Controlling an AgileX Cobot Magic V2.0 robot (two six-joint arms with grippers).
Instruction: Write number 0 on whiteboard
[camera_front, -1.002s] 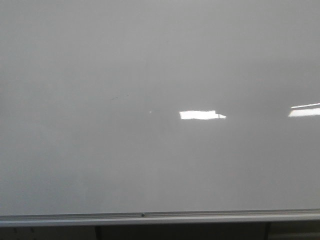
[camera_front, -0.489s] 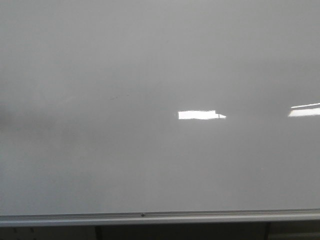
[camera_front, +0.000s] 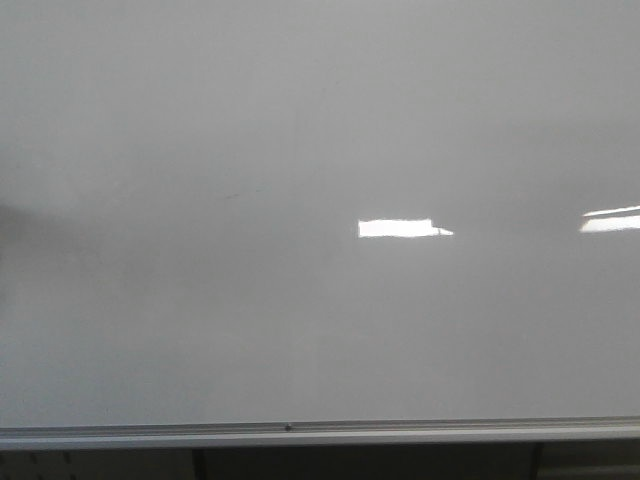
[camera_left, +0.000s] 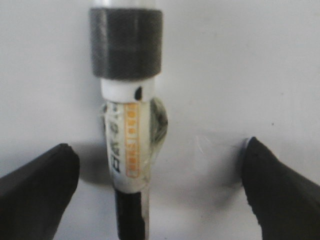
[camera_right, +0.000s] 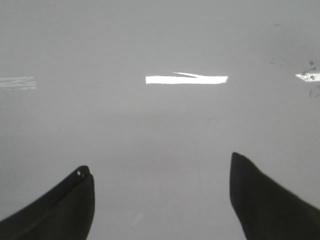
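From my seat I see bright rectangular light reflections (camera_front: 397, 228) glaring off a glossy pale surface, with another (camera_front: 611, 222) cut by the right edge. Below its silver rail (camera_front: 320, 433) runs a dark strip with two darker upright supports (camera_front: 198, 465); the lighting is dim and grey.

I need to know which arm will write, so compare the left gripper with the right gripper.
The left gripper has a marker standing between its fingers, with neither fingertip touching it; the right gripper has nothing between its fingers. Beyond the left gripper the whiteboard looks plain; beyond the right gripper it shows bright reflections and faint smudges. Shared: both have dark fingers spread wide and face the whiteboard.
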